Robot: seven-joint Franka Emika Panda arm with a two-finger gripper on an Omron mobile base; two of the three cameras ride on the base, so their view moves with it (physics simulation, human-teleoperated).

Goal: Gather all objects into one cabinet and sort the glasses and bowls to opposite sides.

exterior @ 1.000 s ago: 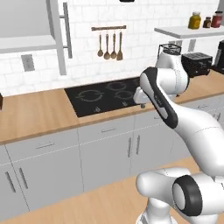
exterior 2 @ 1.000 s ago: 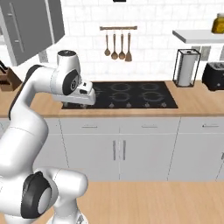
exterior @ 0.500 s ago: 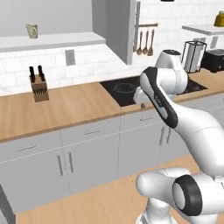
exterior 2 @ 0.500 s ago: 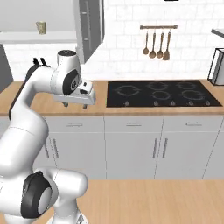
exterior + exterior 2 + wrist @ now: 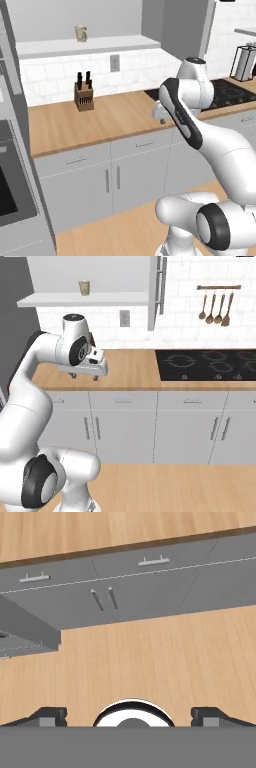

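Sitting on the open wall shelf (image 5: pixel 90 47) is one beige mottled cup (image 5: pixel 81 33), upright, alone, left of the grey cabinet (image 5: pixel 156 291). Knife block (image 5: pixel 84 96) stands on the wooden counter (image 5: pixel 100 122) below. The gripper (image 5: pixel 84 375) hovers above the counter edge, fingers spread wide, empty. Cooktop (image 5: pixel 210 364) lies right, well apart.

White arm folded high, elbow up; end effector (image 5: pixel 84 376) pointing down, jaws wide apart, empty
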